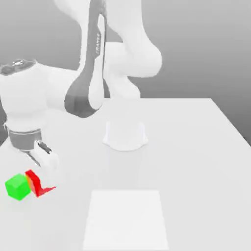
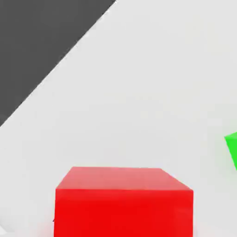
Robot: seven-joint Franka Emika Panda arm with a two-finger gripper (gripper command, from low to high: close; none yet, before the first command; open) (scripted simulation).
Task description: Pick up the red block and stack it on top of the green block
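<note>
Gripper (image 1: 46,179): clenched on the red block (image 1: 35,184), low over the table (image 1: 196,157), toward the exterior view's left. From outside, its pale body hides the middle of the block, leaving a tall red piece and a thin red sliver. Hand view gives the block more fully: a broad bright side and a paler face, edges straight. Whether its underside touches the table, cannot tell.

Green block (image 1: 18,187): just beside the red one, on its exterior-view left. Exterior view has the two overlapping in outline; hand view has pale table between them, so apart, with one green corner in frame.

Farther out: white arm (image 1: 63,88) reaching over from its base (image 1: 125,135); a pale square (image 1: 126,219) near the table's front. Hand view adds a dark area (image 2: 41,41) past a slanting edge.
</note>
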